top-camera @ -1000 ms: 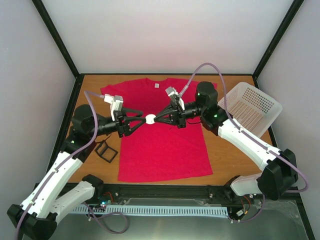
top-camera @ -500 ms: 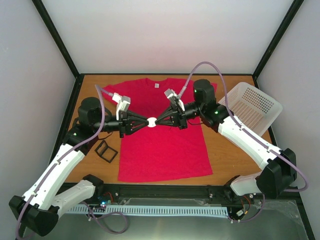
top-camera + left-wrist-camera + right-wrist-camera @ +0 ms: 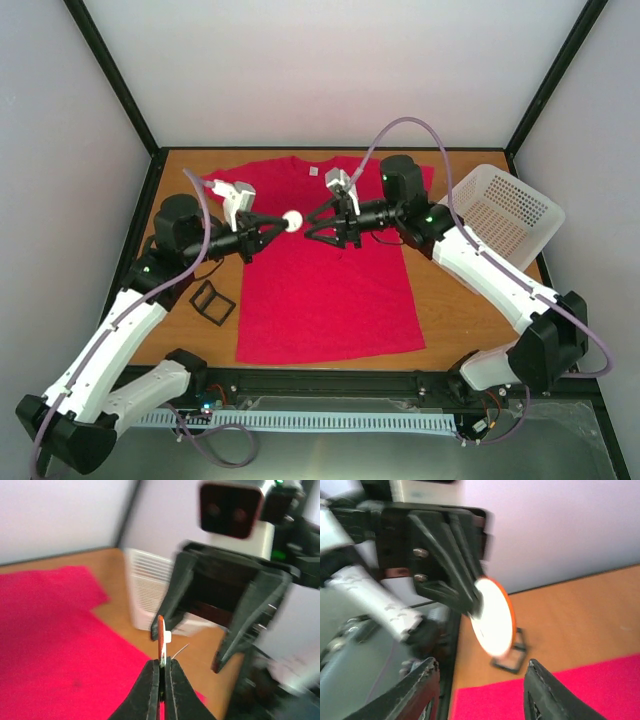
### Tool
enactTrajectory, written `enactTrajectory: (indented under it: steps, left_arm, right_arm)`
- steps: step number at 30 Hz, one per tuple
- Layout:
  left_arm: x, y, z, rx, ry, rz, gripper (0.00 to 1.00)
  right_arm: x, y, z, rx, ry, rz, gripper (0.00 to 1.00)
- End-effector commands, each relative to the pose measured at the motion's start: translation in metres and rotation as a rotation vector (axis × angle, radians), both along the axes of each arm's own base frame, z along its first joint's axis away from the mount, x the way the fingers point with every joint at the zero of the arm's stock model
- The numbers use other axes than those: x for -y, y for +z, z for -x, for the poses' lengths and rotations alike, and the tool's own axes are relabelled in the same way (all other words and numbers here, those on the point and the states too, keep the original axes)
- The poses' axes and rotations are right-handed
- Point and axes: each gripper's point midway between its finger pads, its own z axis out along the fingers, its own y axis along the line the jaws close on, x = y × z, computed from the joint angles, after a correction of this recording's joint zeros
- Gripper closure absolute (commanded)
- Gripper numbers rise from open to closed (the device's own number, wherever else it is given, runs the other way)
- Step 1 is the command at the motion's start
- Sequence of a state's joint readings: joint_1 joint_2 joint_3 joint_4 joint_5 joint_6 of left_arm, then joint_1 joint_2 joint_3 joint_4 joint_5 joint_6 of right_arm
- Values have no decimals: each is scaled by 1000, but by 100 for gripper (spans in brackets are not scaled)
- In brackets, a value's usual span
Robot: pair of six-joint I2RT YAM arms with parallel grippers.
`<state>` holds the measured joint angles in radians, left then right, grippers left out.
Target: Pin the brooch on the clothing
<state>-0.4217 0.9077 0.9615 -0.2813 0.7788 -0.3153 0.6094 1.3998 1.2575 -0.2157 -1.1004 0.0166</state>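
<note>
The left gripper (image 3: 283,224) pinches the brooch (image 3: 292,220) by its edge, in the air above the upper part of the red T-shirt (image 3: 330,290) lying flat on the desk (image 3: 470,300), while the right gripper (image 3: 308,225), just beside the brooch, stands spread and holds nothing.

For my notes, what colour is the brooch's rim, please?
The brooch rim is orange, clearest in the right wrist view.

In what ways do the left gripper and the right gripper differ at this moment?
The left gripper is shut, while the right gripper stands open. The left gripper pinches the brooch by its edge; the right gripper holds nothing. Both hang above the red T-shirt, tips facing each other.
</note>
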Motion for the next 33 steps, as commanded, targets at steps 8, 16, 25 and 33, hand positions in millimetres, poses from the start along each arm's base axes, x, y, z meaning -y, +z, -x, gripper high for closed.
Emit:
enactTrajectory:
  steps: [8,16,25,33]
  left_arm:
    - [-114,-33,-134,8,876,-207,99]
    - [-151,-65,-191,-101,964,-209,99]
    - [-177,-57,-219,-26,995,-268,99]
    - [-168,-78,-214,-54,934,-256,99]
  right_arm:
    - [0,-118,-201,327,-733,367,24]
    - [-42,-183,-291,238,-807,480,24]
    - [-65,-249,-344,192,-802,700,21]
    - [-67,-263,-344,117,-850,676,23]
